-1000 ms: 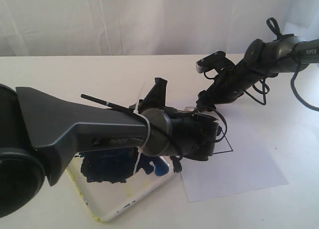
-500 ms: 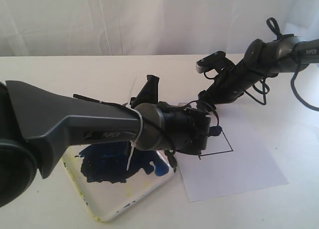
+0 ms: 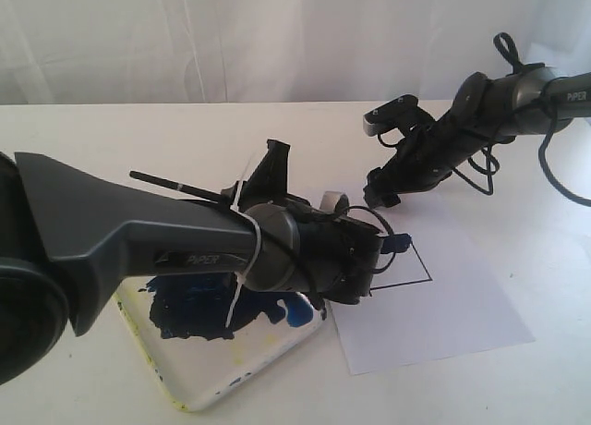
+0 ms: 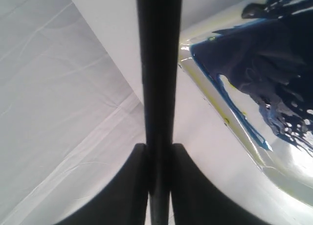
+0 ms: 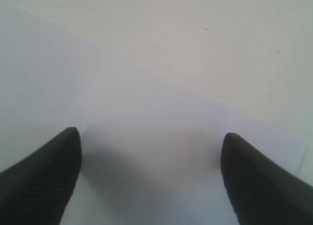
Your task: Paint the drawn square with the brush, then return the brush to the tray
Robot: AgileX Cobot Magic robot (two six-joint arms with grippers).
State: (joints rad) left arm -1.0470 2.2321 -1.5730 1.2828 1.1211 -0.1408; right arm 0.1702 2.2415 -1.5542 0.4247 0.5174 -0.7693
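From my console: the white table (image 3: 138, 139) carried the paper sheet (image 3: 462, 314) and, just beside it, the paint-blotched tray (image 3: 217, 383). The drawn square (image 3: 406, 268) showed white wherever it was not hidden. The right gripper (image 5: 150, 135) hung wide and empty over the sheet's far part, while the left gripper (image 4: 159, 152) was pinched narrow on the brush (image 3: 175, 184), handle end slanting up over the tray, bristles hidden from me. I judged the brush light, stiff and slick, apt to twist in the pinch, so best held on the shaft nearer the bristles.
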